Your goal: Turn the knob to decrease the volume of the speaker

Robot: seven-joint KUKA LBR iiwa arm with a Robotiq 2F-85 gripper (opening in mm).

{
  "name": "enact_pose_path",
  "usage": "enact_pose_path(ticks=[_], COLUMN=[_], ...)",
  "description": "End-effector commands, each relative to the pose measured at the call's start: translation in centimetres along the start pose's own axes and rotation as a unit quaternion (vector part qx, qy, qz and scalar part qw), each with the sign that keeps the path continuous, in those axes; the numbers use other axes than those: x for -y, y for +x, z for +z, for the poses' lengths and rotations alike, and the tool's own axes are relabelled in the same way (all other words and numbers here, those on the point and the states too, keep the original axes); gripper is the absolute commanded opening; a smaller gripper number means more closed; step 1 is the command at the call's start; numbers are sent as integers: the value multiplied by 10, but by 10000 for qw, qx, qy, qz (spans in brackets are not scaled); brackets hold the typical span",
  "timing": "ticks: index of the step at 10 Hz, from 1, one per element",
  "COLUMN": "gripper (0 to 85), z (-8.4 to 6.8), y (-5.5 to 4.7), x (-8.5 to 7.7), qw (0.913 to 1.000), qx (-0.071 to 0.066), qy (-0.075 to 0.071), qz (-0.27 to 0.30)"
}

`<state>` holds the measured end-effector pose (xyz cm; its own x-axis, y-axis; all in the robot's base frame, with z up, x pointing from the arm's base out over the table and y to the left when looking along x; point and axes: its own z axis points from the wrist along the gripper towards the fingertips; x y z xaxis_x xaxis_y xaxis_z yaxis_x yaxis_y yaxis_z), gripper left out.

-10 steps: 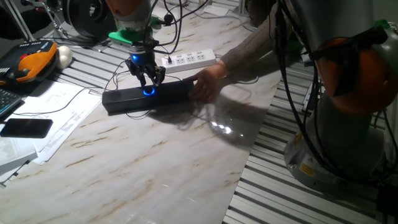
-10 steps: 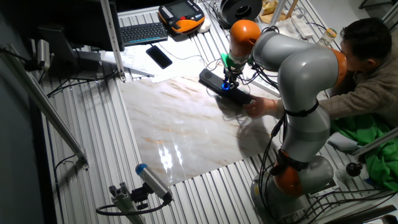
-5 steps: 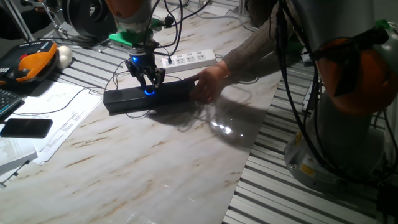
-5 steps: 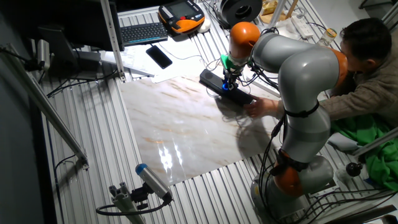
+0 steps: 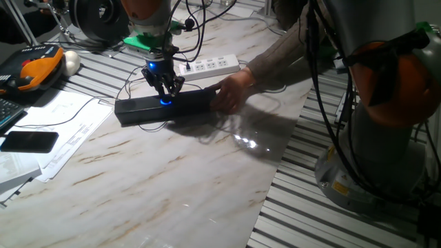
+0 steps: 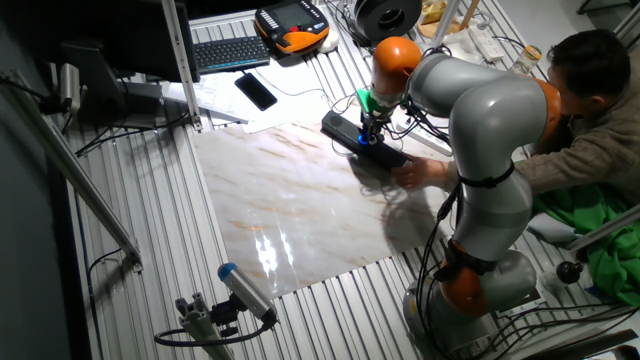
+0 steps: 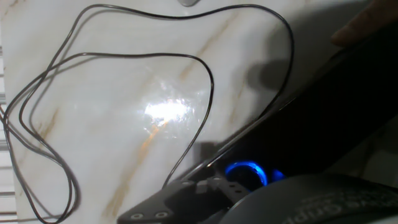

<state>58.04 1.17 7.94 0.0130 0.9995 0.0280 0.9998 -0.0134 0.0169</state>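
The speaker [image 5: 162,109] is a long black bar lying on the marble table top [image 5: 172,179]. Its knob [image 5: 164,102] glows blue at the middle. My gripper [image 5: 165,95] comes straight down on the knob, fingers close together around it. In the other fixed view the gripper [image 6: 369,134] stands on the speaker [image 6: 350,133]. In the hand view the knob's blue ring [image 7: 245,172] shows just beside a fingertip [image 7: 180,200], with the speaker's dark body [image 7: 323,118] to the right and its thin cable [image 7: 124,93] looped on the marble.
A person's hand [image 5: 231,89] holds the speaker's right end. A white power strip [image 5: 210,67] lies behind it. A phone [image 5: 27,141], papers and an orange pendant [image 5: 34,72] lie at the left. The robot's base [image 5: 386,124] stands at the right.
My hand has closed on the knob and moved slightly down. The speaker and the person's hand have stayed in place.
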Motion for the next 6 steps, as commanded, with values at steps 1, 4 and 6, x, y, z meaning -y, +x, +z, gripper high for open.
enact_pose_path(ticks=[1, 4, 6], gripper=[340, 340, 340], z=[0, 0, 0], y=[0, 2, 3], x=[0, 1, 1], qw=[10000, 10000, 9999], qx=[0, -23, -23], qy=[1, 1, -7], qz=[-14, -75, -167])
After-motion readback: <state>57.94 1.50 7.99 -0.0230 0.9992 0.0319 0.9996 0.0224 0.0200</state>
